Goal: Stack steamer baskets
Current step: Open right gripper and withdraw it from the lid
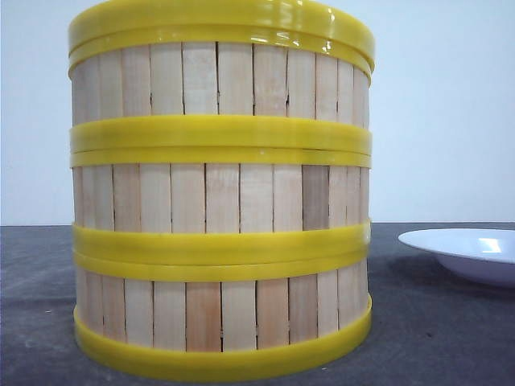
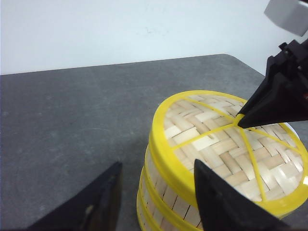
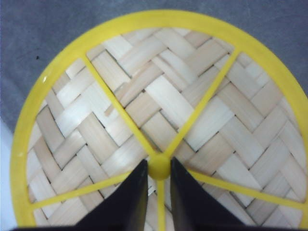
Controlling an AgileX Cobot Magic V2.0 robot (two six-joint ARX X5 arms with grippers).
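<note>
Three steamer baskets (image 1: 221, 201) are sitting stacked in one column on the dark table (image 1: 434, 338), rims flush, with the woven lid (image 2: 226, 144) on top and a white plate (image 1: 467, 251) just beside.

The right gripper (image 3: 159, 179) is pinching narrowly on the lid's centre knob (image 3: 159, 166). The left gripper (image 2: 156, 192) is hanging wide, holding nothing, both fingers clear of the stack's wall.

Risks, as judged:
- Pulling away before the right fingers spread could drag the lid off-centre or tip the column.
- The left finger brushing the wall could shove the tiers out of line.
</note>
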